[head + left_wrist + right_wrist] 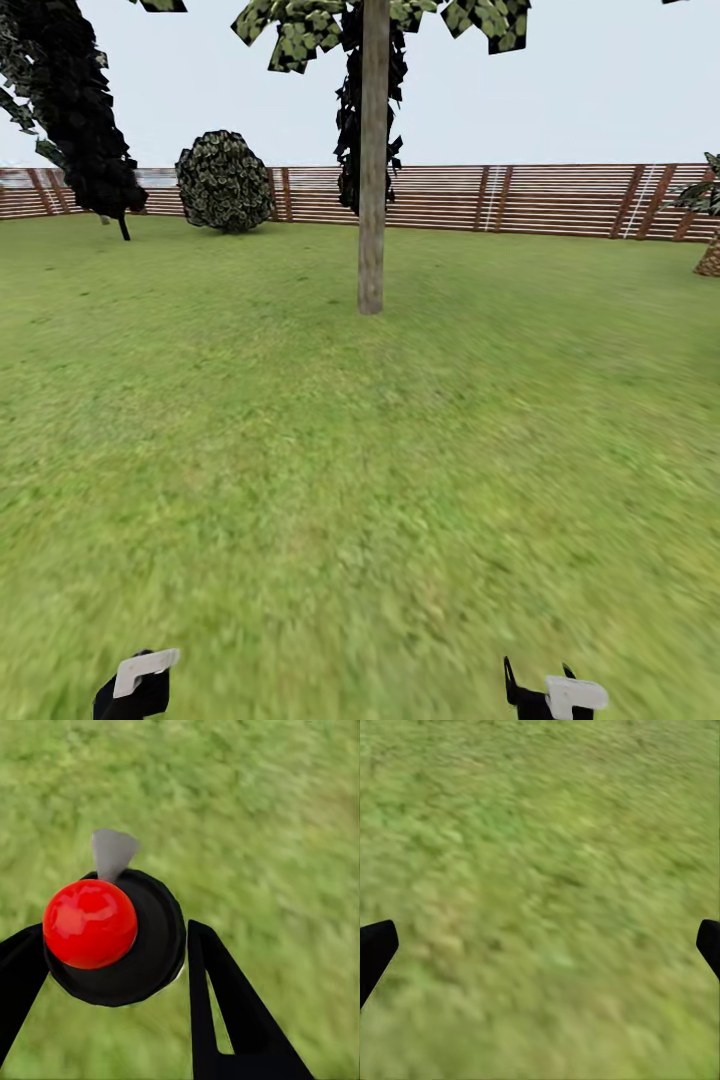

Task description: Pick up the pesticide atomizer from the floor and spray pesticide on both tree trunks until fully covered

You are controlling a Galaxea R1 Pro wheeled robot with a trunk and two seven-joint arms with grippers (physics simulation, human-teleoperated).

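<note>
Left gripper (pixel 105 967) was closed on the small red-capped, black-collared pesticide atomizer (pixel 90 924), held low over the green lawn (pixel 360 480). Right gripper (pixel 540 945) stood spread wide, empty. Grey-tan straight tree trunk (pixel 372 200) rose well ahead. Step judged: approach; next, close in and aim the nozzle.

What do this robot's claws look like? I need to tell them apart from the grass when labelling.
Both are black. In the head view the left claw and right claw each carry a flat pale-grey finger pad. Up close, the left claw's fingers are slim, tapering black wedges with a cutout.
</note>
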